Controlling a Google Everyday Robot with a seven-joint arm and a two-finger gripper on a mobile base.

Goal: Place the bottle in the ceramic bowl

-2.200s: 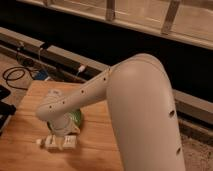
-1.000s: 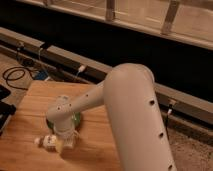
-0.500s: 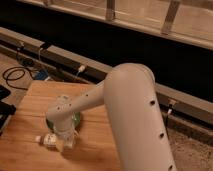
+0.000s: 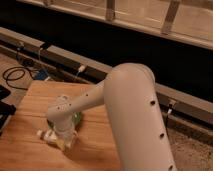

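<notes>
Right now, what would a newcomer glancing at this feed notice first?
The bulky white robot arm fills the middle, bent down to the wooden table at lower left. Its pincer sits low, right by the small white plastic bottle, with the dark green glazed ceramic bowl just behind, mostly hidden by the arm.

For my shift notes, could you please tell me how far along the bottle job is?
Nothing is placed yet: the bottle lies on the wooden table beside the ceramic bowl. The tool is down at the bottle; a grasp is unclear. Lifting and placing remain.
</notes>
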